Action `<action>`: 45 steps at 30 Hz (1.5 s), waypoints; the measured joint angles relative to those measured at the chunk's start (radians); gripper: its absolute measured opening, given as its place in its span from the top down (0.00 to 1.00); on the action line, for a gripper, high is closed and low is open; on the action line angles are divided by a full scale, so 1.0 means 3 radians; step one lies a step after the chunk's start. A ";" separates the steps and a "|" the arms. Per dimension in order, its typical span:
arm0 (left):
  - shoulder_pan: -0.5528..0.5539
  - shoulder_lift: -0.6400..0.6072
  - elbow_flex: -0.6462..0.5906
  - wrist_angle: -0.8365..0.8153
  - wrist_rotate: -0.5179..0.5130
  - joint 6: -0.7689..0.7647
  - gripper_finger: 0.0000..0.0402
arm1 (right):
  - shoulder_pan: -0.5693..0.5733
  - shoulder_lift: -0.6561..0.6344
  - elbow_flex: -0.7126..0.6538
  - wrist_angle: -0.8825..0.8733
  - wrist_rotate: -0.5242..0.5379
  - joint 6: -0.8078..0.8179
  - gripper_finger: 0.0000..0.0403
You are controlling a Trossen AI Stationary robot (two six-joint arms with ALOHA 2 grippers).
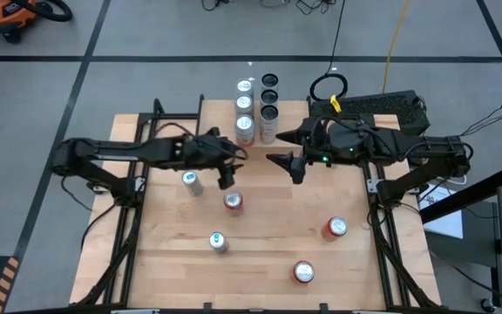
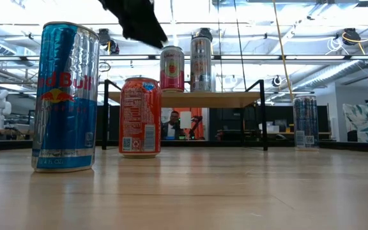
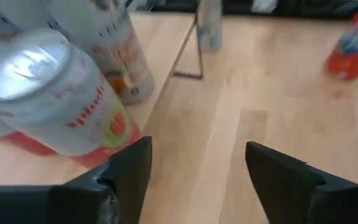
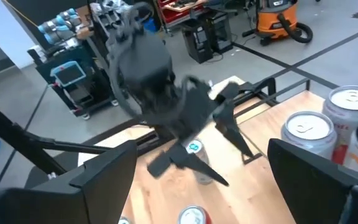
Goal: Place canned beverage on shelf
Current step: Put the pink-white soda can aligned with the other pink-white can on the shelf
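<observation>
Five loose cans (image 1: 233, 202) dot the table (image 1: 268, 253) mid-frame; the shelf (image 1: 255, 133) at top centre holds several cans. Left gripper (image 1: 226, 179) and right gripper (image 1: 296, 167) hover with fingers spread, empty.

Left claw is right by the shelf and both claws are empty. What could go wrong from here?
1. The left claw hangs open close beside the front pink-and-white can on the shelf. A sideways swing could topple it into the cans behind.
2. The right claw waits open just across from it, so reaching together risks the arms clashing.
3. The shelf already holds several cans, so another can may knock into them.
</observation>
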 joint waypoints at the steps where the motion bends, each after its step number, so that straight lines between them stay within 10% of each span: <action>1: 0.0000 0.0069 0.0000 0.0013 -0.0021 0.0001 0.39 | -0.0005 -0.0009 0.0000 -0.0022 -0.0001 0.0000 0.15; 21: 0.0107 0.0511 -0.0001 0.0532 -0.0507 0.0126 0.67 | -0.0002 -0.0444 0.0000 -0.0738 -0.0009 0.0065 0.15; 45: 0.0303 0.0511 -0.0001 0.0586 -0.0510 0.0181 0.69 | -0.0002 -0.0445 0.0000 -0.0753 -0.0006 -0.0076 0.15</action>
